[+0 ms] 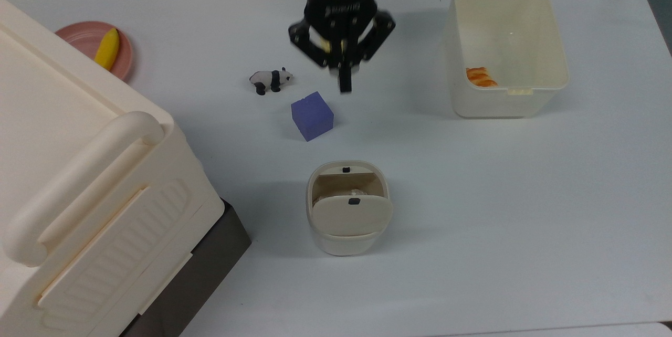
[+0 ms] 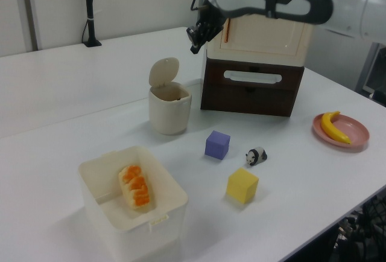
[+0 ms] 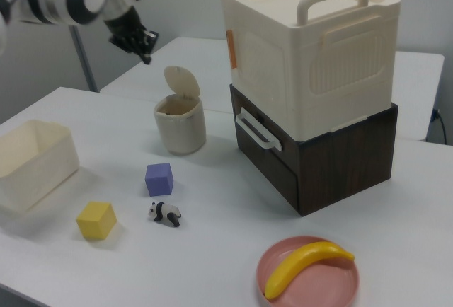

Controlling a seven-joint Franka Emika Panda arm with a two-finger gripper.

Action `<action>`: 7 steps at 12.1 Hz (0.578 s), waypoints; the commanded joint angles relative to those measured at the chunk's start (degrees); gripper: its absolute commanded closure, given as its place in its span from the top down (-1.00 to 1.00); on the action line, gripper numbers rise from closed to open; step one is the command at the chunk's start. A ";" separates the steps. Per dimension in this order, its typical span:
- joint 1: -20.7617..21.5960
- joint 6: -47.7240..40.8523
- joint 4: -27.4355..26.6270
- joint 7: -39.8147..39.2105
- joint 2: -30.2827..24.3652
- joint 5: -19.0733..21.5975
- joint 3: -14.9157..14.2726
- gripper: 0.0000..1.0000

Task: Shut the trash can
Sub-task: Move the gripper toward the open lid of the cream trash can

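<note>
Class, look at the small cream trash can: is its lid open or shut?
Open. The trash can has its lid standing upright off the rim, leaving the inside exposed.

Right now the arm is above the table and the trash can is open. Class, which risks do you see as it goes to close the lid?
1. The lid stands nearly upright on the trash can; a push from the wrong side could tip the small can rather than fold it shut.
2. The gripper hangs high beside the storage box, so the arm might brush it on the way down.
</note>
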 commanded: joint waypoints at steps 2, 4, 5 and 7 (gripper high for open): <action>-1.40 15.22 -0.13 -2.86 4.98 1.52 -0.05 -1.00; -1.58 19.36 0.13 -3.04 6.66 1.26 0.04 -1.00; -1.58 20.43 0.22 -3.30 7.02 1.26 0.04 -1.00; -1.58 24.46 0.22 -3.65 7.89 1.26 0.12 -1.00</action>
